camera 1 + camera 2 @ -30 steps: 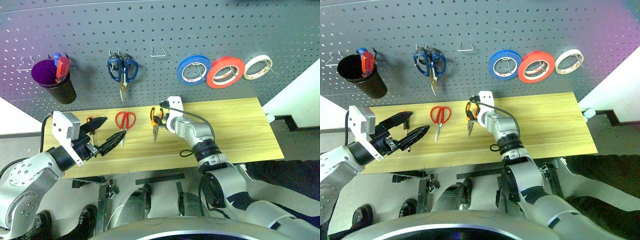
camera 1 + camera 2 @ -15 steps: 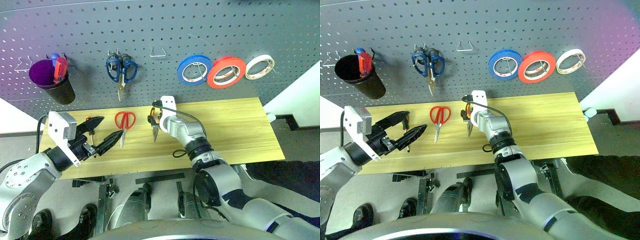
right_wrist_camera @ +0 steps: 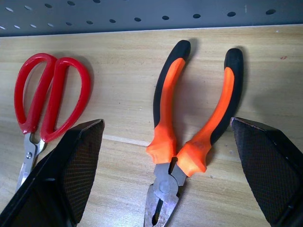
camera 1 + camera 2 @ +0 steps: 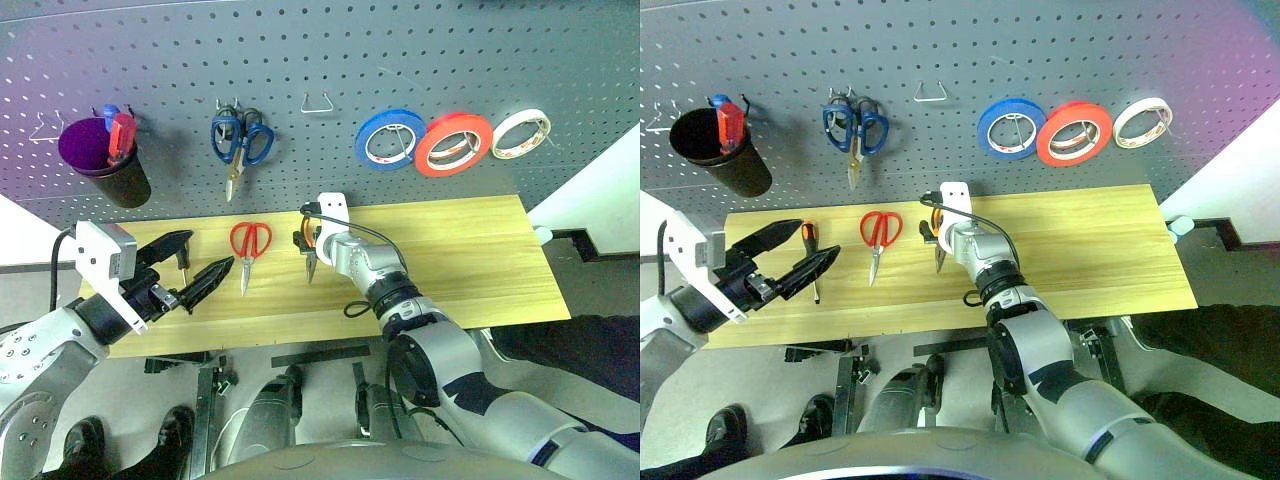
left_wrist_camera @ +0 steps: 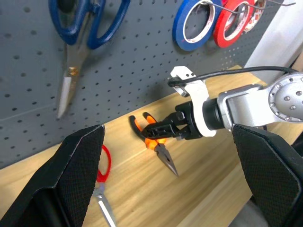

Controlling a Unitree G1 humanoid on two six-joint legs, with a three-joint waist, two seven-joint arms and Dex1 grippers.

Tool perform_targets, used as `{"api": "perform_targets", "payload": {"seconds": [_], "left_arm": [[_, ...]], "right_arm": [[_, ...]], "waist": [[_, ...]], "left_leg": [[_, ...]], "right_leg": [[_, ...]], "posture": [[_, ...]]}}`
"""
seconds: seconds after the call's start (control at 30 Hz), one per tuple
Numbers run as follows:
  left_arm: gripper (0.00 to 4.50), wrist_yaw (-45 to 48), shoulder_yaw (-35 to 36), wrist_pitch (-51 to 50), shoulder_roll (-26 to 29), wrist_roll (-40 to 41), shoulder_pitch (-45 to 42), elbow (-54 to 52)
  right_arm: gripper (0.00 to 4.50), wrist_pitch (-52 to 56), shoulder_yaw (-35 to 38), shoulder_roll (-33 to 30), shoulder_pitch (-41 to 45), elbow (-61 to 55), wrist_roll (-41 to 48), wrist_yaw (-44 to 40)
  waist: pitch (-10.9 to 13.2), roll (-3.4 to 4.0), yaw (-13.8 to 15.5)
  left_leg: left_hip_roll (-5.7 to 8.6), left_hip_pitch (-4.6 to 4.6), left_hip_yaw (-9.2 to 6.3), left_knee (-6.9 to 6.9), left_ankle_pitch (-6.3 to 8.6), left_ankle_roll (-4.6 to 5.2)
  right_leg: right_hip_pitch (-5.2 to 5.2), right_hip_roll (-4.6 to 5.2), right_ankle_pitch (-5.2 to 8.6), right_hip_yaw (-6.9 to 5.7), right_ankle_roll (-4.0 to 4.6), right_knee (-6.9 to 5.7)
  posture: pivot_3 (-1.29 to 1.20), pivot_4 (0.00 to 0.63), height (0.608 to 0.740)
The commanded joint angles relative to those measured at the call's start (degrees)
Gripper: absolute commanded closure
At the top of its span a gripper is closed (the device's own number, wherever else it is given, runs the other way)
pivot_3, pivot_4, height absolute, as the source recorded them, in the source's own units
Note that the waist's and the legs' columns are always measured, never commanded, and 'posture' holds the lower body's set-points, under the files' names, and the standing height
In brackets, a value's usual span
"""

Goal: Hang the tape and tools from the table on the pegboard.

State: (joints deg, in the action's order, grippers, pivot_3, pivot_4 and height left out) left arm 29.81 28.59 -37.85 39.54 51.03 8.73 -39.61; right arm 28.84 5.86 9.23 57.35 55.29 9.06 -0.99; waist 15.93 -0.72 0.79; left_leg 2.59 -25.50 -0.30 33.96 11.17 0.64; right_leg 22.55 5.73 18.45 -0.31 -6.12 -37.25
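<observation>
Left gripper drawn back, uncovering screwdriver, pliers tips cropped

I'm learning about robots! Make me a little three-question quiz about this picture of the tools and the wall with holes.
1. True or false: the flat red-orange ring of tape already hangs on the dark grey pegboard.
2. Which tool lies between the open black fingers of the right gripper? A) red-handled scissors B) small pliers with orange-and-black handles C) slim screwdriver with an orange-and-black handle
3. How many tools lie on the light wooden plank table?

Key: 1 true; 2 B; 3 three.
</observation>
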Motion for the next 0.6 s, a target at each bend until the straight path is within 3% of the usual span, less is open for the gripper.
{"api": "perform_targets", "payload": {"seconds": [0.03, 0.6], "left_arm": [[0.0, -0.23, 1.83, 0.61, 0.84, 1.38, 0.13, -2.35], [0.0, -2.84, 6.55, 0.85, 2.14, 2.69, 2.96, -4.66]], "right_arm": [[0.02, -1.47, -0.7, 2.38, 2.09, 0.07, -0.36, -0.02], [0.02, -4.5, -1.26, 2.57, 2.07, 4.66, -2.19, 1.24]], "waist": [[0.02, 0.01, -0.01], [0.22, 0.04, 0.13]], "left_leg": [[0.0, 0.0, 0.0, 0.0, 0.0, 0.0], [0.0, 0.0, -0.01, -0.07, 0.01, -0.02]], "right_leg": [[0.0, 0.0, 0.0, 0.0, 0.0, 0.0], [0.02, 0.0, 0.0, 0.0, 0.01, 0.04]], "posture": [[0.27, 0.32, 0.74], [0.31, 0.32, 0.74]]}}
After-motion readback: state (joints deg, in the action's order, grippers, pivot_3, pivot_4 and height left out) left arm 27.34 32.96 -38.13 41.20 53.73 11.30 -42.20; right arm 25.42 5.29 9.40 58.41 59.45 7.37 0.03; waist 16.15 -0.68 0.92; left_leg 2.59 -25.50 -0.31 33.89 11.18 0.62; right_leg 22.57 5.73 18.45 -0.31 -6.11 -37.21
